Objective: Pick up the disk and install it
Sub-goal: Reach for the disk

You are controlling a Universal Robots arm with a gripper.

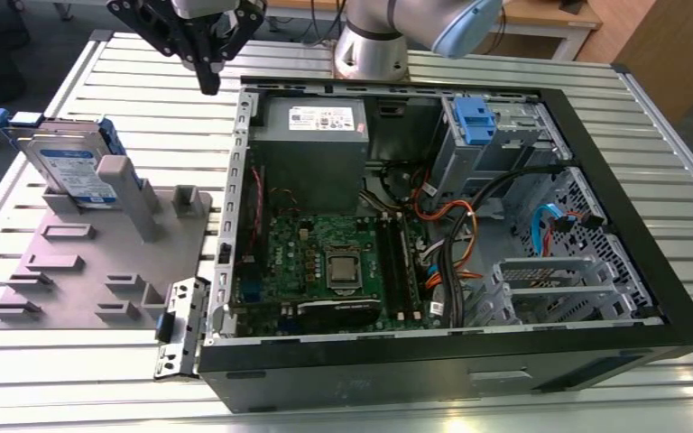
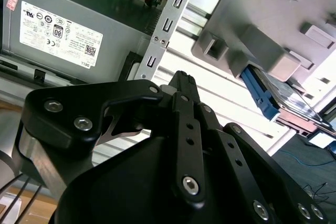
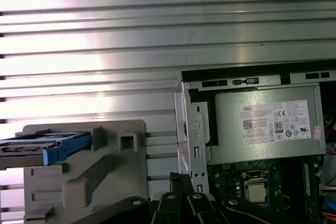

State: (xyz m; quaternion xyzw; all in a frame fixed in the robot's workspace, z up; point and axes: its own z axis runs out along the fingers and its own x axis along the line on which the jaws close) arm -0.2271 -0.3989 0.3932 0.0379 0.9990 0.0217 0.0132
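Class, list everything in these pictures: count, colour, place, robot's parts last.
table: one, silver slats, under everything
case: one, black, open, centre of the table
holder: one, grey, on the table beside the case
disk: one, silver with blue rails, propped in the holder, exterior view's left
power supply: one, grey, inside the case
motherboard: one, green, inside the case
bracket: one, blue, inside the case
arm: one, silver-grey, behind the case
pincer: one, black, shut, empty, above the table beside the case
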